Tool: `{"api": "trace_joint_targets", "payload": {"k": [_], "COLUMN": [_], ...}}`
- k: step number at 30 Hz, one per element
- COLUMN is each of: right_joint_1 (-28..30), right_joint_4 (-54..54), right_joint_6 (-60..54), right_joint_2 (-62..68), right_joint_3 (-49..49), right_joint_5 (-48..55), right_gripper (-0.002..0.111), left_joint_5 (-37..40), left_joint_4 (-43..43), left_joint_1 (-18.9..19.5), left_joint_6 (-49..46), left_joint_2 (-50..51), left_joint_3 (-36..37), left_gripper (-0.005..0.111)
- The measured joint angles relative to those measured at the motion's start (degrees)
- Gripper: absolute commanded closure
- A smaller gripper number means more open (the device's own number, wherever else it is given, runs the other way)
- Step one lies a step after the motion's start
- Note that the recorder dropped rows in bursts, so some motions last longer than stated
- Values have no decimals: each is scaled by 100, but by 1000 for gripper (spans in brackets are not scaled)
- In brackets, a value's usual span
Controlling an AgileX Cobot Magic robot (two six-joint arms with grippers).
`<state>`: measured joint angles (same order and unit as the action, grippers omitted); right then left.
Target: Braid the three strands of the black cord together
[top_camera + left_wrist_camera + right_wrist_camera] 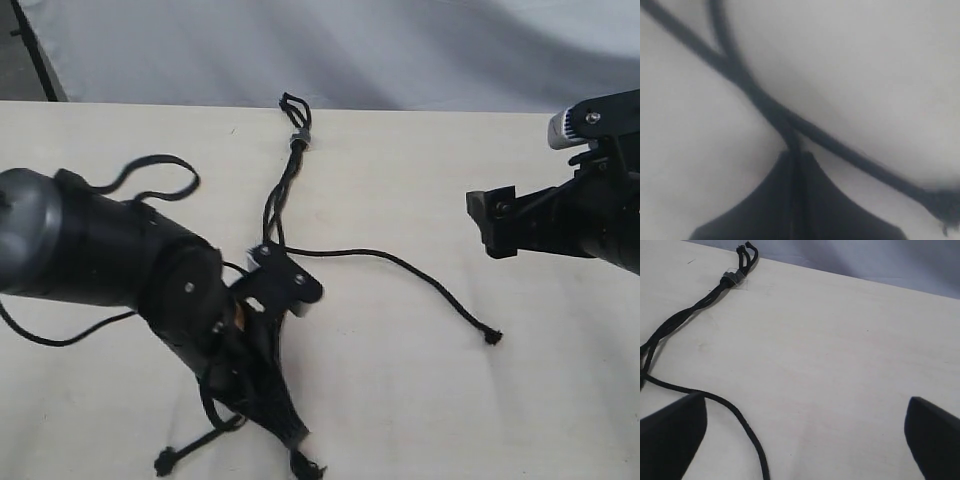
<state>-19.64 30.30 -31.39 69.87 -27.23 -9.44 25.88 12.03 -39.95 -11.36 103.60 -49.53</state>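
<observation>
Black cord (283,190) lies on the pale table (420,400), long axis approx 12-to-6 in the ext. view. The loop (290,101) and grey band (298,138) are at the 12 end, w/ a short twisted run below, then the split near mid-table.

One loose strand (400,262) leaves the split toward 4 o'clock and ends in a knot (492,337). The other two strands (200,440) run on toward 6, under the left gripper (290,430). Their end knots (163,462) show at approx 8 and 6 of its tip.

The left wrist view is blurred. The fingers look pressed together on a held strand (792,142), prob. just the one, while its neighbour passes beside them. The right gripper (495,222) hovers apart from the cord, fingers spread wide w/ nothing between them.

Key relation: the loose strand's knot sits at approx 6 o'clock from the right gripper, bare table between. The strand's axis runs 10-to-4, so it slants across that gripper's reach. The right arm is the nearer one, and the left is occupied.

Judgement: braid barely begun. The next cross likely needs the loose strand carried over the held side.
</observation>
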Motion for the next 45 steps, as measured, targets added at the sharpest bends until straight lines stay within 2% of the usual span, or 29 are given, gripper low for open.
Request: {"api": "trace_joint_targets", "payload": {"k": [2,5,13,23,30,37,40,42,43,45], "right_joint_1": [0,0,0,0,0,-91,-367,-599,-731,-985], "right_joint_4": [0,0,0,10,10,24,24,24,24,24], "right_joint_6": [0,0,0,12,12,53,-10,-49,-72,-139], "right_joint_2": [0,0,0,0,0,105,302,463,553,731], "right_joint_3": [0,0,0,0,0,-657,-898,-1005,-1059,-1136], "right_joint_5": [0,0,0,0,192,2109,2399,2474,2481,2494], "right_gripper": [8,8,8,8,8,8,8,12,17,38], "left_joint_5": [147,432,903,400,266,245,245,245,245,245], "left_joint_4": [-113,-585,-1527,-1757,-1757,-1768,-1768,-1768,-1768,-1768], "left_joint_1": [-220,-179,764,1788,1883,1883,1883,1883,1883,1883], "left_joint_6": [-25,229,901,1084,1084,1084,1084,1084,1136,1177], "left_joint_2": [70,97,-177,-357,-407,-407,-407,-407,-407,-407], "left_joint_3": [-173,-323,-305,557,657,667,667,667,667,667], "left_gripper": [107,107,107,107,107,107,107,107,107,107]}}
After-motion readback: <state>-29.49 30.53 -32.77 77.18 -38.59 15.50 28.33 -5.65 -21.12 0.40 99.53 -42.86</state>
